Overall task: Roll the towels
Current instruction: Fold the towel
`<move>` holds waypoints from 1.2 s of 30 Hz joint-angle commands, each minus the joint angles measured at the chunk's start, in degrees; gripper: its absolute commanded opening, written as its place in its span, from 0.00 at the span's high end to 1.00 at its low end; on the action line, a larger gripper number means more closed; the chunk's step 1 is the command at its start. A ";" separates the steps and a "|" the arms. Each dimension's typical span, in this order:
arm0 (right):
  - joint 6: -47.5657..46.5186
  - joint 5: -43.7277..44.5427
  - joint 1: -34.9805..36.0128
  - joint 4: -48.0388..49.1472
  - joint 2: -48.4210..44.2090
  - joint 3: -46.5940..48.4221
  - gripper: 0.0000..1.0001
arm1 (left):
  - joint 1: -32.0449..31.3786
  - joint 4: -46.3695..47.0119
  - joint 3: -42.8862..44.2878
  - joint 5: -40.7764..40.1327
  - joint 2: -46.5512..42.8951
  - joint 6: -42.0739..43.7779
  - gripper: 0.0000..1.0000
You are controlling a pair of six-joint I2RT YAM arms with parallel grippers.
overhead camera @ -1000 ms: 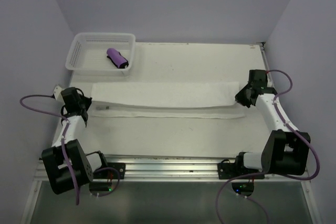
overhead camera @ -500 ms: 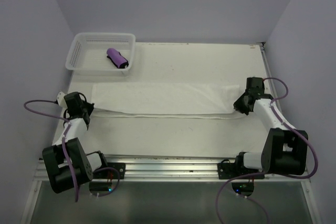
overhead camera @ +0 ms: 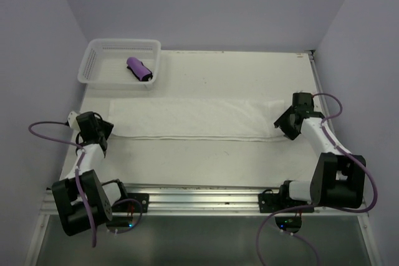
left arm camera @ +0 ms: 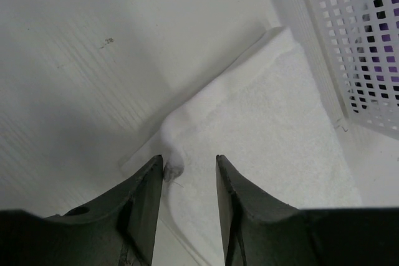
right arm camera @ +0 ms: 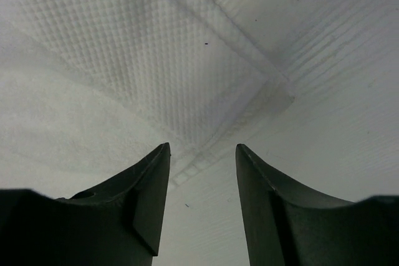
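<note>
A: Where is the white towel (overhead camera: 193, 119) lying?

B: It is stretching as a long, flat strip across the table (overhead camera: 218, 160), reaching from one arm to the other.

A: What is the left gripper (left arm camera: 190, 166) doing?

B: It is hovering at the strip's left end with its jaws standing apart, nothing pinched between them. A small puckered bit of cloth is sitting right at the tip of one jaw, but I cannot tell whether they are touching.

A: And the right gripper (right arm camera: 202, 154)?

B: It is also gaping, pointing down at the towel's right corner, where a waffle-textured band is showing. The cloth is running out of that wrist view at the left and top.

A: Where is the purple towel (overhead camera: 139, 69)?

B: It is lying rolled up inside the basket (overhead camera: 93, 60) at the far left of the table, with something dark at its near end. From the left wrist, the basket wall is being cut off by the picture's edge, and only purple tints are showing through the mesh holes.

A: Are the fingertips showing from above?

B: They are looking too small there to judge.
</note>
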 commanded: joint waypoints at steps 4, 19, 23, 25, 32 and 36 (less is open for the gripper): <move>0.45 3.26 -0.30 -6.18 -5.62 3.14 0.45 | 0.94 -1.71 6.50 0.71 -4.26 0.53 0.49; -10.54 -0.67 -0.30 17.77 3.84 8.33 0.62 | 0.06 4.79 13.71 17.15 -2.95 6.50 0.23; -11.33 -3.14 -0.30 22.10 9.55 10.96 0.62 | -3.18 4.35 14.85 16.80 -1.19 8.43 0.23; -11.95 -3.32 -0.30 22.90 11.67 12.28 0.61 | -4.42 4.26 15.12 16.71 -0.66 9.05 0.23; -11.42 4.47 -0.30 16.24 24.06 22.12 0.70 | -8.38 3.21 16.09 15.74 1.62 12.04 0.21; -10.81 7.31 -0.48 12.71 30.40 26.43 0.72 | -8.64 3.12 16.17 16.53 2.68 12.22 0.21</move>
